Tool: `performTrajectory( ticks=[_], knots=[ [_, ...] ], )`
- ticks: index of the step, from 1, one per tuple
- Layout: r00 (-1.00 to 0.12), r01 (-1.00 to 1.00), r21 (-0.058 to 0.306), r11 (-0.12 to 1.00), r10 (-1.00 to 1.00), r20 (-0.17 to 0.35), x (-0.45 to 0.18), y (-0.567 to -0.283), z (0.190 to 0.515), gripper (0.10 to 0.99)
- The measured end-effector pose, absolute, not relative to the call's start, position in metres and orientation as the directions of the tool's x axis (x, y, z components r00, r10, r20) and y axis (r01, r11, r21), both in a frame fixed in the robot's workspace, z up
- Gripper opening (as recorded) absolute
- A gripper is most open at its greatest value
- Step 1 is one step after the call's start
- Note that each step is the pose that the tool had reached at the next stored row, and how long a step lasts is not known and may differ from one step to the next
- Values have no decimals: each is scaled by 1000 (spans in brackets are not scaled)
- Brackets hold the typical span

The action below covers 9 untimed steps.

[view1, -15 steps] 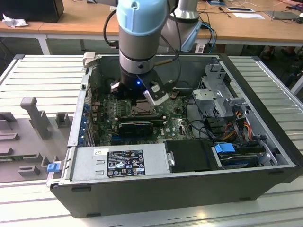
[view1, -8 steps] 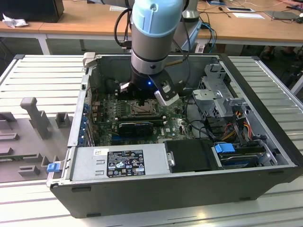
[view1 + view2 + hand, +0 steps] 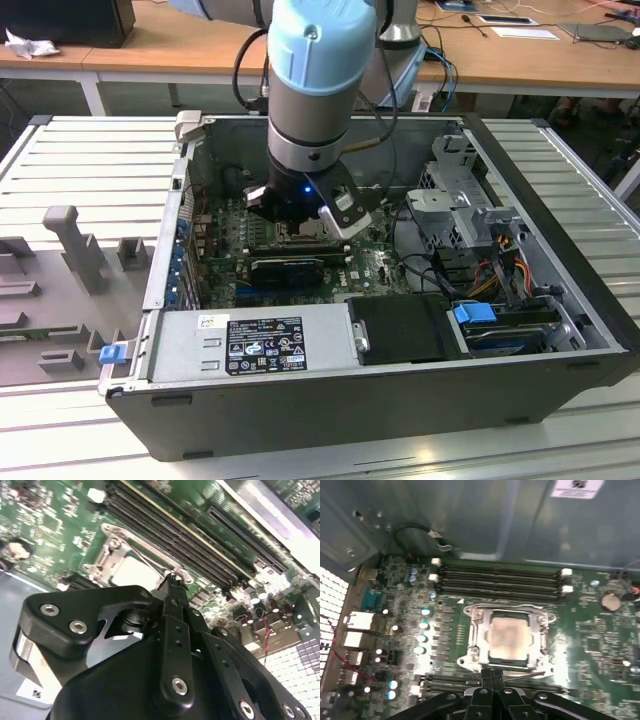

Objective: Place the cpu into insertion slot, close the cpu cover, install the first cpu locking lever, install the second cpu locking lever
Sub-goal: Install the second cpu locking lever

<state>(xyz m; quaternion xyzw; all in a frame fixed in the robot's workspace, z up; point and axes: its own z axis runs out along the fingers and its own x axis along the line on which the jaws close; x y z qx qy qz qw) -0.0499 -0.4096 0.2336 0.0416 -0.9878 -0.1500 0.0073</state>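
A robot arm reaches down into an open computer case; its end effector [image 3: 492,680], fingers pressed together on nothing, hovers just beside the insertion slot [image 3: 506,637], where the cpu [image 3: 508,634] already lies with the cpu cover [image 3: 540,632] closed around it. The thin locking lever [image 3: 530,674] lies right at the fingertips [image 3: 171,582]; a slip here could bend it or scrape the motherboard [image 3: 600,645]. White labels show on the case, their writing too blurred to read.

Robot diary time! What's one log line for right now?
cpu: seated in insertion slot | cpu cover: down over it | tool: shut, empty, at socket edge
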Motion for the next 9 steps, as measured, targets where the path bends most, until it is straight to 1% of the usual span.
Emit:
performTrajectory(
  ticks=[9],
  knots=[
    [-999, -38, 298, 954, -40, 2, -65, -410, 214, 106]
  ],
)
